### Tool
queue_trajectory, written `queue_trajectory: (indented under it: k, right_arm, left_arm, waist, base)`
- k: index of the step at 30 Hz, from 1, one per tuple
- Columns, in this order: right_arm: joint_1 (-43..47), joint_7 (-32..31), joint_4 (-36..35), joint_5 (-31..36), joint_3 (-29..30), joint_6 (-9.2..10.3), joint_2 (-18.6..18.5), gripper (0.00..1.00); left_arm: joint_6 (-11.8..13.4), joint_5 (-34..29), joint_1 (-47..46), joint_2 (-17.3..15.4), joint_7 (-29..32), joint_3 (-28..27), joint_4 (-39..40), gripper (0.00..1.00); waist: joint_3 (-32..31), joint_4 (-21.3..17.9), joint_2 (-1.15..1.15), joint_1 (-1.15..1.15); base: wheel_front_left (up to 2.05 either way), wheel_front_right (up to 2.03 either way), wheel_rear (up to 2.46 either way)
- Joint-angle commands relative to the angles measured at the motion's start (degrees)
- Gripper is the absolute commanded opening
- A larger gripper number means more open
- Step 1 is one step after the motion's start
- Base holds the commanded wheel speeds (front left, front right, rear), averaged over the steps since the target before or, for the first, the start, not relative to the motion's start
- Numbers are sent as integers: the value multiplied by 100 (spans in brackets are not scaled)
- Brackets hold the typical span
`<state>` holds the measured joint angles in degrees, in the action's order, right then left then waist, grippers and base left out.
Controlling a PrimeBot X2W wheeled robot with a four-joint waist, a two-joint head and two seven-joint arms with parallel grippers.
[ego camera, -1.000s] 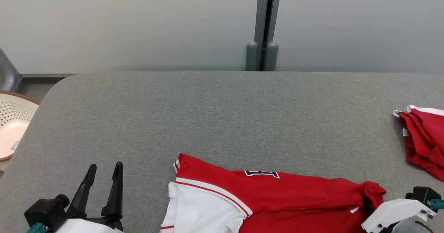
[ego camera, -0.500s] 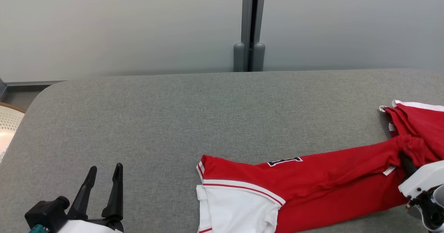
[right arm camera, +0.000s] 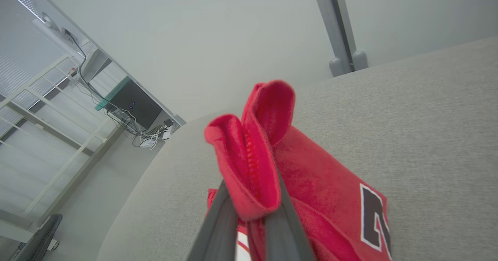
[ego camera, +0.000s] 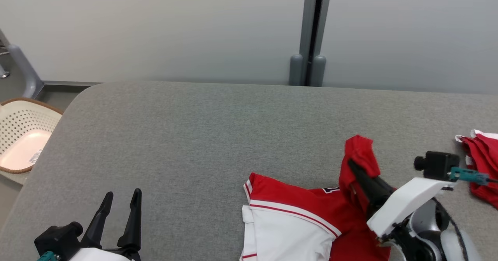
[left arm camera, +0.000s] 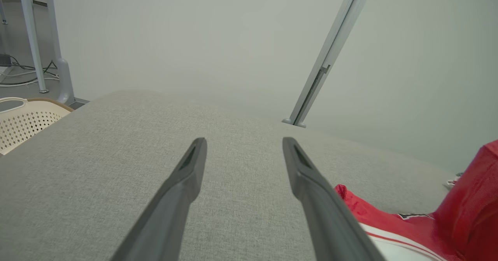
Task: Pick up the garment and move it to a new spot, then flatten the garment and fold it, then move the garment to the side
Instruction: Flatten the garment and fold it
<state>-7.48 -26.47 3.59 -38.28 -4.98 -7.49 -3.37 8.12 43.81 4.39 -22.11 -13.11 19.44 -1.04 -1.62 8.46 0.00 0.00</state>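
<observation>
The garment point(ego camera: 295, 202) is a red and white jersey with a dark number, lying at the near middle-right of the grey table point(ego camera: 194, 136). My right gripper point(ego camera: 356, 167) is shut on a bunched red fold of it, held up above the rest of the jersey; the right wrist view shows the red garment point(right arm camera: 323, 187) pinched between the right gripper's point(right arm camera: 251, 198) fingers, with the fabric covering their tips. My left gripper point(ego camera: 121, 195) rests at the lower left, open and holding nothing. In its own view the left gripper point(left arm camera: 244, 140) points across bare table, with the garment point(left arm camera: 467, 198) off to its right.
Another red and white cloth point(ego camera: 480, 156) lies at the table's right edge. A cream perforated basket point(ego camera: 15, 113) stands beyond the table's left edge. A grey post point(ego camera: 311, 58) runs up the wall behind. The table's far and left parts are bare.
The head camera has shifted. My right gripper has carried the held red fold from the far right back leftward and upward, so the fabric now doubles over the jersey. The left gripper has stayed put.
</observation>
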Motion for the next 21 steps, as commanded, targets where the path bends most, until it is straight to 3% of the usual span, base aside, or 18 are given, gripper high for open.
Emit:
queue_trajectory:
  k: [1,7,19,20,21]
  right_arm:
    - [82,-35,-15,-49,-92,0,4,0]
    - [153,237,555,-337,-791,0,37,0]
    - [-639,1180,2705,-1073,-1733,-1,41,0]
    - [-704,1226,2854,-1092,-1789,-1,42,27]
    - [-772,1289,2962,-1137,-1860,-1,43,47]
  left_arm:
    - [-24,12,-78,-37,10,-8,-28,100]
    - [-102,-45,-259,-52,106,108,-97,100]
    - [-297,-69,-579,-47,240,298,-361,100]
    - [-303,-67,-592,-49,234,297,-377,100]
    - [-307,-68,-598,-51,228,299,-390,100]
  waist:
    - [6,189,0,0]
    - [60,709,0,0]
    - [164,1484,0,0]
    - [165,1501,0,0]
    - [162,1513,0,0]
  base:
    - [0,0,0]
    - [0,0,0]
    - [0,0,0]
    - [0,0,0]
    - [0,0,0]
